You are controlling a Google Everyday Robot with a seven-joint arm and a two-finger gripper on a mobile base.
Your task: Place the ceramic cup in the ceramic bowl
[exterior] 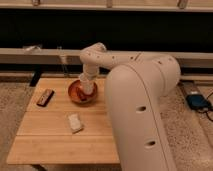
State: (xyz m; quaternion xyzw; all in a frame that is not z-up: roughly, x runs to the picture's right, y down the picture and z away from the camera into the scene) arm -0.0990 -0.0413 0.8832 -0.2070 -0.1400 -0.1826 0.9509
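Note:
The orange-brown ceramic bowl [80, 94] sits on the wooden table [55, 135] near its far edge. The white shape over the bowl's right side is my gripper [88, 80]. The gripper hangs from the white arm, which reaches over from the right, and stands just above the bowl. I cannot tell whether it is opening, or whether it holds the cup or not.
A dark flat bar-shaped object [45, 97] lies at the table's left edge. A white rectangular packet [75, 122] lies in the middle of the table. My large white body [142, 115] covers the table's right side. A blue device [198, 101] lies on the floor at the right.

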